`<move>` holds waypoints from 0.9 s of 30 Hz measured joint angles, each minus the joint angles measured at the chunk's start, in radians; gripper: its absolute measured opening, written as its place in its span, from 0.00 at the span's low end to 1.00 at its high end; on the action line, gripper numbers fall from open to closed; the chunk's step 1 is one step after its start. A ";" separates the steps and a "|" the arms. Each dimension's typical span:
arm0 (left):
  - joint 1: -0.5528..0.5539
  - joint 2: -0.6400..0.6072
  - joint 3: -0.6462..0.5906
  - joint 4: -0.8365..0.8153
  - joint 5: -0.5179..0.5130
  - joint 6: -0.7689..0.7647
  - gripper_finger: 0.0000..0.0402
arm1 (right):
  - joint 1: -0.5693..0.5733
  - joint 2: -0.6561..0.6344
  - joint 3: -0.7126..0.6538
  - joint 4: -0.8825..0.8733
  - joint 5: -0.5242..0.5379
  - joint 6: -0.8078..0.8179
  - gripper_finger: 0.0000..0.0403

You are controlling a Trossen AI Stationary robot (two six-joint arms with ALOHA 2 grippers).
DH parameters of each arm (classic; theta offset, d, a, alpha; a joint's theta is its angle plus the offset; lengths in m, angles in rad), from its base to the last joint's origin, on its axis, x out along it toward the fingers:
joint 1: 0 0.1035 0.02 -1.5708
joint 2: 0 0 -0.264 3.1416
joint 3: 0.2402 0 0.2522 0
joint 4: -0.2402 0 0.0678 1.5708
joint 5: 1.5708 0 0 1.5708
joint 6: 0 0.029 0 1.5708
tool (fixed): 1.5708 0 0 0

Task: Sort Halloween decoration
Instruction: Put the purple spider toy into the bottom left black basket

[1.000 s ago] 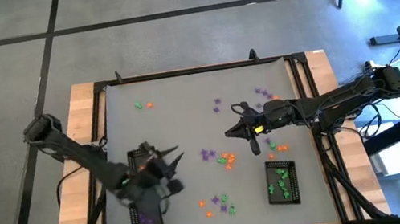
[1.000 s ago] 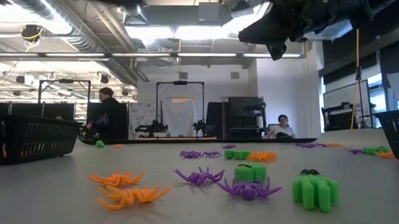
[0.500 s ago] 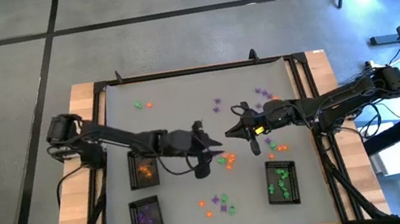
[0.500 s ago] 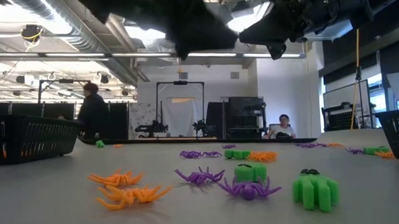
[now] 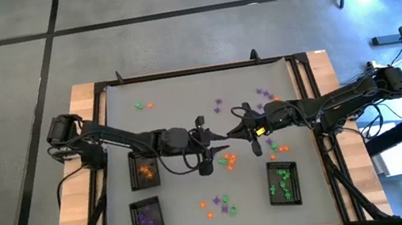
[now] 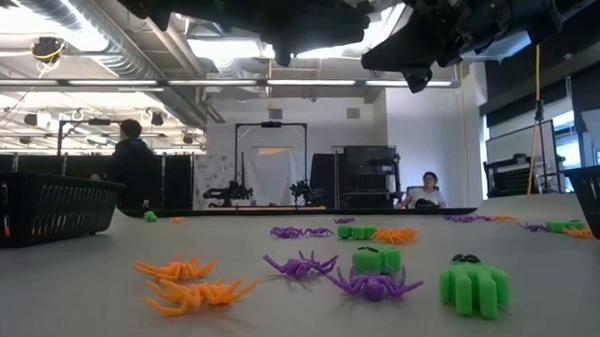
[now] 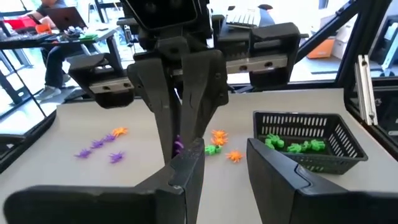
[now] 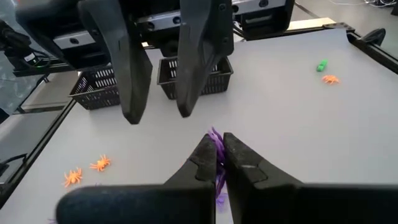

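While hidden overhead, right end effector (image 8: 217, 158) pinches purple trinket (image 8: 217, 144).

Grey floor (image 5: 169, 20), perhaps concrete

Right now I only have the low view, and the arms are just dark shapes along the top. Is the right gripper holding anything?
Observer: Yes. The right wrist view shows the right gripper shut on a purple trinket.
Operator: And where is the left gripper?
Observer: In the high view the left gripper is over the middle of the table, facing the right one at close range with its fingers apart.
Operator: Which tray takes the purple ones?
Observer: The tray with purple pieces is on the left arm's side, next to the tray with orange pieces.
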 joint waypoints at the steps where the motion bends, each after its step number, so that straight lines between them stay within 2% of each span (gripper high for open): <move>1: 0.000 0.000 0.000 -0.003 0.000 0.001 0.28 | 0.000 0.000 0.000 0.000 0.000 0.000 0.02; 8: 0.000 0.000 0.000 -0.088 -0.001 -0.006 0.28 | 0.000 0.000 0.000 0.034 0.000 0.003 0.02; 12: 0.000 0.000 0.000 -0.120 -0.064 -0.062 0.28 | 0.001 0.000 0.000 0.069 0.000 0.004 0.02; 16: 0.001 0.000 0.000 -0.074 -0.105 -0.084 0.28 | 0.001 0.000 0.000 0.103 0.000 0.008 0.02; 27: 0.002 0.000 0.000 -0.040 -0.106 -0.111 0.28 | 0.001 0.033 0.000 0.166 -0.001 0.010 0.02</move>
